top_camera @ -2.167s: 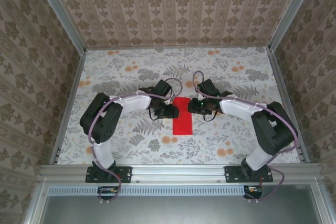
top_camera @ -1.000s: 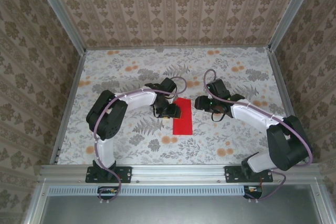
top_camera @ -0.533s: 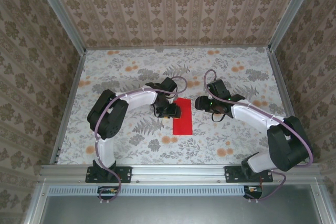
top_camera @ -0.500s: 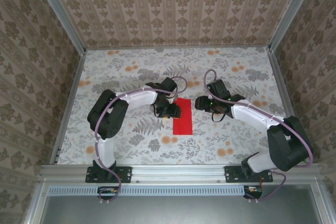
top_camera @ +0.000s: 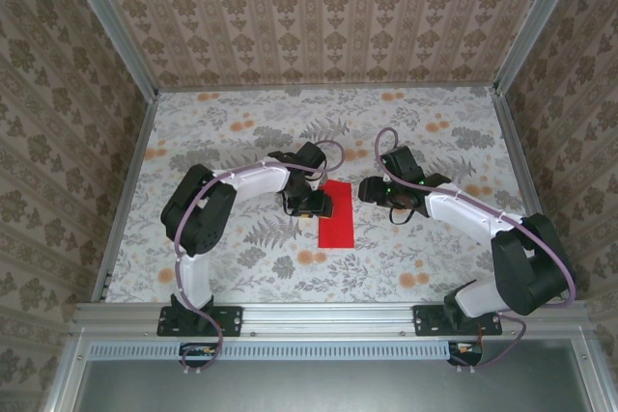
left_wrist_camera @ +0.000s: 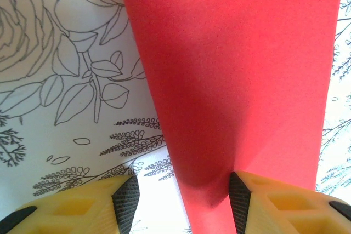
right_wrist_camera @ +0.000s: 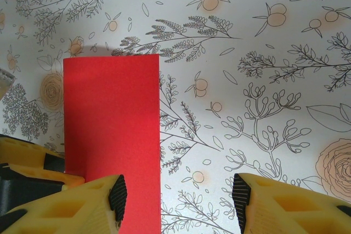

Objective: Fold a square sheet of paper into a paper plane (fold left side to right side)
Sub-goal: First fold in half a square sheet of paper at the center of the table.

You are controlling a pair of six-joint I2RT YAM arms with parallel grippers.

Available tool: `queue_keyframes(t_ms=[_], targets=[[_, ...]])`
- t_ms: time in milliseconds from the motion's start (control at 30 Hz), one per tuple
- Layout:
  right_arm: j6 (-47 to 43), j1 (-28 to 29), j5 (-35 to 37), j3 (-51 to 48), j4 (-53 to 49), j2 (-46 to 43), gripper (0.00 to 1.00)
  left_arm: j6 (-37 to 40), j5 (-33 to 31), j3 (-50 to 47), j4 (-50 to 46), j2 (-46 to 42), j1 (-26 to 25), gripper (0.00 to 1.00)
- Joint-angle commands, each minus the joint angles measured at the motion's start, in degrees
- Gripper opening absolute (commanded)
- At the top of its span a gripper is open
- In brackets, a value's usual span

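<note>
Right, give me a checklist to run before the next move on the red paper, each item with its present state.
1. Red paper folded to a narrow rectangle, flat on the tablecloth: ok.
2. Folded layers lined up at the edges: cannot tell.
3. Left gripper, jaws open, straddling the paper's edge: ok.
4. Right gripper, jaws open, off to the paper's side and apart from it: ok.
5. Crease pressed sharp: cannot tell.

Bright, even light falls from above. Soft, faint shadows lie on the worktop [top_camera: 241,132]. In the left wrist view a darker shade spreads across the square sheet of paper [left_wrist_camera: 230,53] toward the bottom edge.
</note>
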Motion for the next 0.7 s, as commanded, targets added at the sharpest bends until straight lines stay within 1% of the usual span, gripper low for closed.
queue_keyframes(t_ms=[0,667], targets=[[-0.81,-0.19,-0.59,-0.54,-1.11,-0.41,0.57,-0.46,0.09,-1.05,1.30,5.34,-1.58,0.53],[-0.38,-0.10,-2.30,-0.50,-0.55,0.97,0.57,-1.23,-0.09,-0.51,1.35,6.12,-1.69,0.54]])
